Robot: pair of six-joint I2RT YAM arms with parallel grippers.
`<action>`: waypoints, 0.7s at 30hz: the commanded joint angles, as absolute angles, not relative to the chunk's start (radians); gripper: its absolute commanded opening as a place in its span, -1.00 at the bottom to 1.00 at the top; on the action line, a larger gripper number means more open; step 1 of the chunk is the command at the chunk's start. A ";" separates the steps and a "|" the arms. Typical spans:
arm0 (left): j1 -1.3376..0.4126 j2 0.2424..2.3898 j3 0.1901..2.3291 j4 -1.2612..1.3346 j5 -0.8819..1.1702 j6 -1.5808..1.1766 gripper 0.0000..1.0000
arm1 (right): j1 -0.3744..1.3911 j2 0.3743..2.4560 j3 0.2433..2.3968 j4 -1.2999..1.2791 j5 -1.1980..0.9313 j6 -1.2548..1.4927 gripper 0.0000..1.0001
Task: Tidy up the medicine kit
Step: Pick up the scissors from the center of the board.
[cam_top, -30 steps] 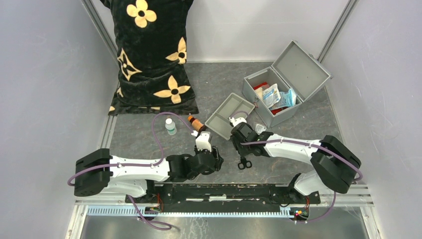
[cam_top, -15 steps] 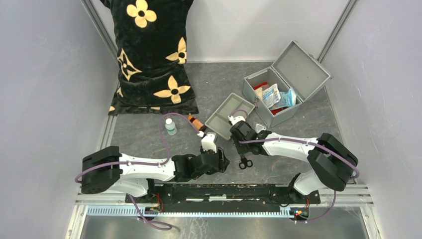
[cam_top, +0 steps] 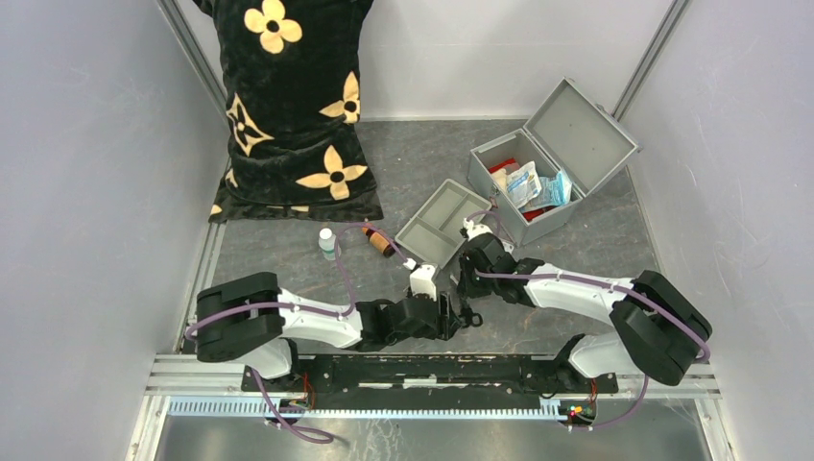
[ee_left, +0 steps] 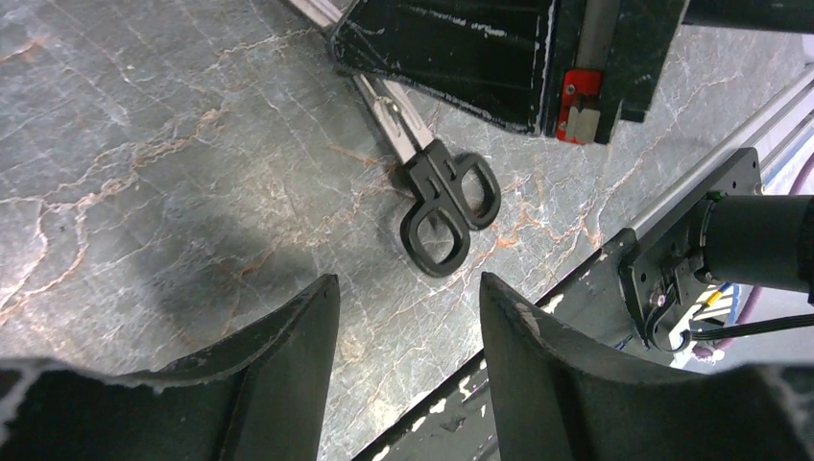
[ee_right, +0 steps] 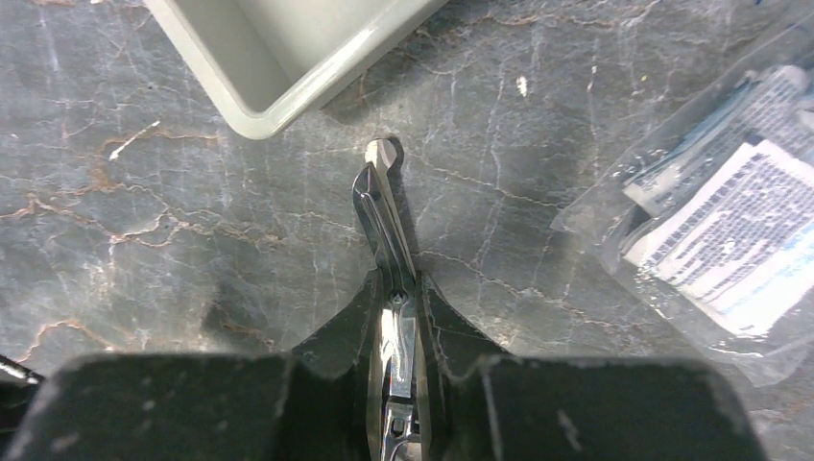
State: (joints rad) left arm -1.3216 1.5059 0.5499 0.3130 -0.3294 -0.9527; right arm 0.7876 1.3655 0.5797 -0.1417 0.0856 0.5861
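Sorting looks roughly half done to us: the medicine kit (cam_top: pixel 583 132) stands with its lid up and packets inside. The divided tray (cam_top: pixel 437 219) just left of the kit, a white bottle (cam_top: pixel 327 242) and an amber bottle (cam_top: pixel 381 239) farther left, and a sealed packet (ee_right: pixel 715 226) lie outside. Our right hand (ee_right: pixel 398 303) is clamped on the blades of the scissors (ee_right: pixel 382 206), in front of the kit. Our left hand (ee_left: pixel 403 327) hangs with fingers apart near the handles. Tray corner and packet crowd the blades; the table (cam_top: pixel 288 259) left of the kit offers room.
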 commanded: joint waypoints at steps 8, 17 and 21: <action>-1.310 1.639 0.572 0.485 -0.272 -1.040 0.24 | 0.774 1.334 0.555 -0.062 0.023 0.639 -0.99; -1.289 1.698 0.545 0.578 -0.196 -1.082 -0.04 | 0.769 1.318 0.545 -0.062 0.026 0.639 -0.99; -1.288 1.686 0.545 0.568 -0.204 -1.081 -0.30 | 0.766 1.317 0.545 -0.062 0.027 0.638 -0.99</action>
State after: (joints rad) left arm -1.2873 1.6787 0.5575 0.5568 -0.2256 -1.0470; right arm 0.7715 1.3403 0.5453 -0.1051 0.0231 0.6247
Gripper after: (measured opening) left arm 0.398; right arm 0.177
